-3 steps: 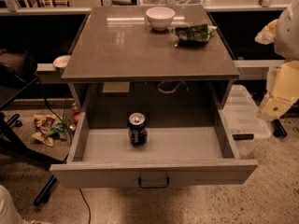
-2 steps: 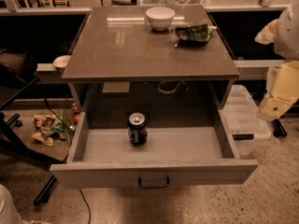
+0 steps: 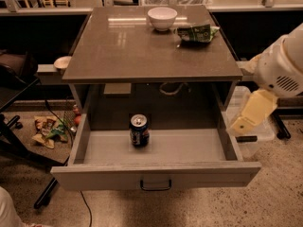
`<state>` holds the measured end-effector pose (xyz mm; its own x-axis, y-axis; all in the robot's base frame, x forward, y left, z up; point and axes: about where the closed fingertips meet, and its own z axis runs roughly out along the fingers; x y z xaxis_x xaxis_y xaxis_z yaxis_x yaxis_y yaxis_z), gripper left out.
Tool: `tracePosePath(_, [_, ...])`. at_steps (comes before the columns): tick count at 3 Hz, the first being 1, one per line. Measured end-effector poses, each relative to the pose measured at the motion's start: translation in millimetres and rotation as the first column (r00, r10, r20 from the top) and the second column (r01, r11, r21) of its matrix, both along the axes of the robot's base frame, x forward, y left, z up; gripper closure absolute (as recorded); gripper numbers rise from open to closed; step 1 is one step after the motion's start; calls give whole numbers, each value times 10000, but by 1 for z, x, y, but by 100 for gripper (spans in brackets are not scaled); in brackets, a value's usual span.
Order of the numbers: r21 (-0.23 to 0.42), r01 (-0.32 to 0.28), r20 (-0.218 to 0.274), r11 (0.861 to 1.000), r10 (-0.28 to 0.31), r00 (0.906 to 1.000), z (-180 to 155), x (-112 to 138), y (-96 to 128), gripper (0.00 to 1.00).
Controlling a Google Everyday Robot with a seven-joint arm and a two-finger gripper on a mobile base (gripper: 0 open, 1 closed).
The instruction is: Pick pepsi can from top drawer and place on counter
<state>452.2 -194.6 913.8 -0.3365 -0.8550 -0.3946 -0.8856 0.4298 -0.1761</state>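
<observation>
The pepsi can (image 3: 139,130) stands upright in the open top drawer (image 3: 156,174), left of the middle and nearer the front. The drawer is pulled out under the counter (image 3: 142,51), with its dark handle at the front centre. My arm comes in from the right edge, white above and pale yellow below. My gripper (image 3: 248,116) hangs at its lower end, just outside the drawer's right wall, well to the right of the can and a little above it. It holds nothing that I can see.
A white bowl (image 3: 162,18) and a green snack bag (image 3: 196,32) lie at the back of the counter. A clear plastic bin (image 3: 251,136) stands on the floor right of the drawer. Litter (image 3: 49,129) and chair legs are on the left.
My arm has moved left and down, closer to the drawer's right side. The can, drawer and counter items have not moved.
</observation>
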Motion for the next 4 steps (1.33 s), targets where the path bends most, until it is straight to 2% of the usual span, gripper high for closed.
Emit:
tracePosePath(1, [1371, 631, -73, 9885, -627, 9980, -46, 16, 25, 0])
tracePosePath(2, [1541, 761, 492, 9851, -845, 9952, -40, 30, 27, 0])
tracePosePath(4, [1721, 648, 591, 9829, -760, 9954, -42, 31, 33, 0])
